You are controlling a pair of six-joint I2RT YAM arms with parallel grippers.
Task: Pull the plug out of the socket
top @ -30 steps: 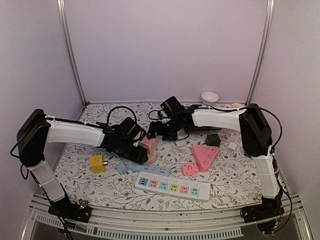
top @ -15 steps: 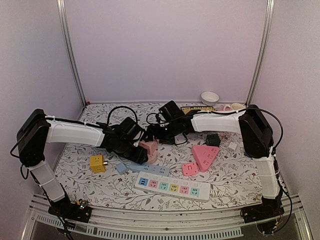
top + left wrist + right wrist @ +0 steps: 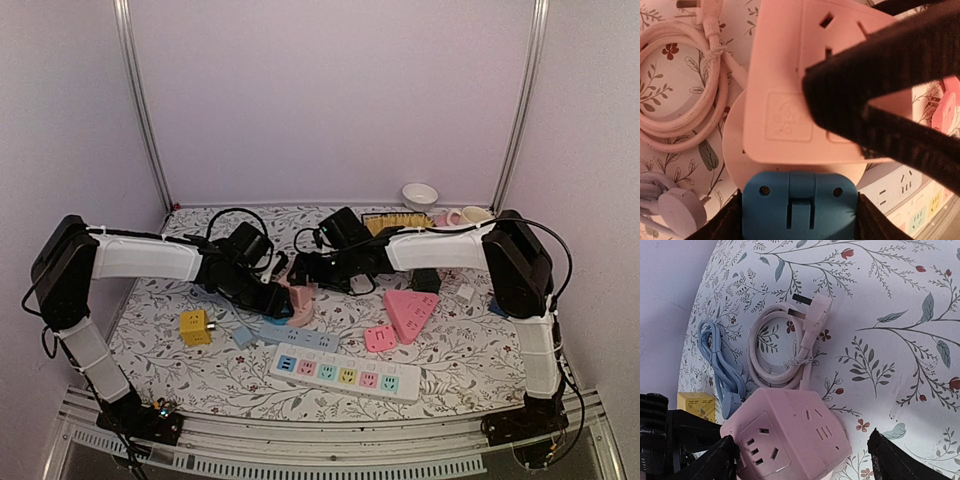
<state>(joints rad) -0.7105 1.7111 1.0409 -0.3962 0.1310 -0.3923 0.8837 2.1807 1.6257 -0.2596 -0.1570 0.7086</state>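
A pink cube socket point(image 3: 300, 298) lies tilted on the flowered table, its coiled pink cord point(image 3: 785, 350) beside it. A blue plug point(image 3: 800, 205) sits against the cube's round pink face. My left gripper point(image 3: 800, 215) is shut on that blue plug, with dark fingers point(image 3: 727, 225) on both sides of it. My right gripper point(image 3: 800, 460) is open and straddles the cube point(image 3: 790, 440) from the far side. Its left finger point(image 3: 705, 460) is at the cube's edge and the other stands apart.
A yellow cube socket point(image 3: 195, 327), a light blue strip point(image 3: 300, 340) and a white strip with coloured outlets point(image 3: 347, 372) lie nearer the front. A pink triangular socket point(image 3: 410, 310), a small pink square point(image 3: 380, 338) and a black adapter point(image 3: 426, 278) are to the right. A white bowl point(image 3: 420, 193) is at the back.
My right gripper has moved slightly toward the front over the pink cube. The left wrist has shifted slightly back, still on the plug, and the cube is tilted more.
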